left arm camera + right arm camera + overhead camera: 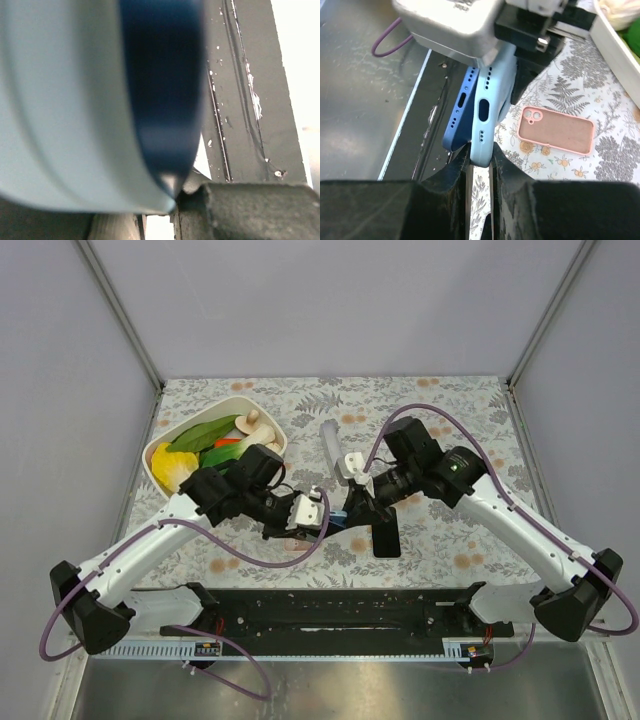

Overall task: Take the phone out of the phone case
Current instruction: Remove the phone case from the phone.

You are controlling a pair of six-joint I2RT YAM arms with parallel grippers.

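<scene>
- First, nearer to us than the bowl and to its right lie a pink case and, further right, a black slab. We judge both should be left alone, so any pull should stay in the air above them.
- Just past those, also nearer than the bowl and to its right, the phone and its light blue phone case are held off the table between the two arms.
- Our right gripper has its fingers narrow, pinching the bottom lip of the phone case. The phone's bottom corner sits outside that pinch, right beside one finger.
- At that end the phone has already parted from the phone case, with a gap between them. The other end is hidden under the left gripper, so we cannot tell how much is seated.
- Our left gripper is closed narrow over that hidden end, the one toward the bowl. We cannot tell which of the two things it pinches.
- To peel well, we judge the right gripper should draw the lip away from the phone's back, bending the soft shell rather than twisting it, while the left holds firm.
- We see two risks: the thin lip could slip from the pinch, and the freed phone could drop.
</scene>
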